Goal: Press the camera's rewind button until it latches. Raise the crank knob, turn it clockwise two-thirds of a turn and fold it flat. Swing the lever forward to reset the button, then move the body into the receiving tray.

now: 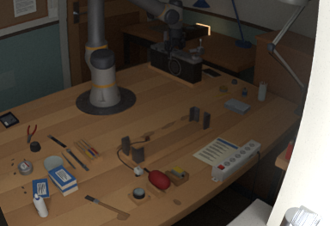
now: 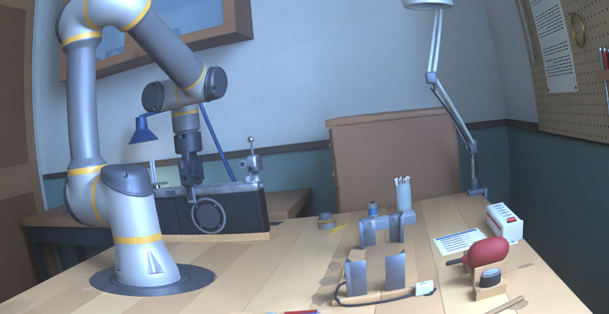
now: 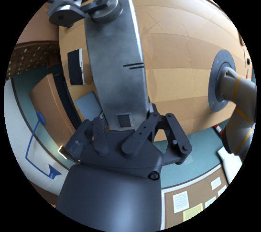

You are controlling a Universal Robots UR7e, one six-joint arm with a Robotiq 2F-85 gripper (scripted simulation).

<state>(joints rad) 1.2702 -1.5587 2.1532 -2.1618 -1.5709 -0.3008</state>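
The black and silver camera body [image 1: 176,63] [image 2: 209,210] [image 3: 116,68] stands on a thin wooden plate at the far side of the bench, well apart from the receiving tray [image 1: 165,137] [image 2: 376,264] with its grey corner posts near the front. My gripper [image 1: 172,52] [image 2: 190,191] [image 3: 126,123] comes straight down over the body, and its fingers clamp the body's front and back faces near the middle. At the body's right end the crank knob [image 1: 199,47] [image 2: 252,163] [image 3: 104,9] stands raised. The lever and rewind button are hard to make out.
The arm's base [image 1: 105,101] [image 2: 149,279] stands left of the camera. A power strip [image 1: 236,159] [image 2: 504,221], red blower [image 1: 159,179] [image 2: 487,249], paper sheet, small jars, hand tools [image 1: 84,150] and a magnifier lamp [image 1: 292,43] [image 2: 444,88] crowd the bench's front and right.
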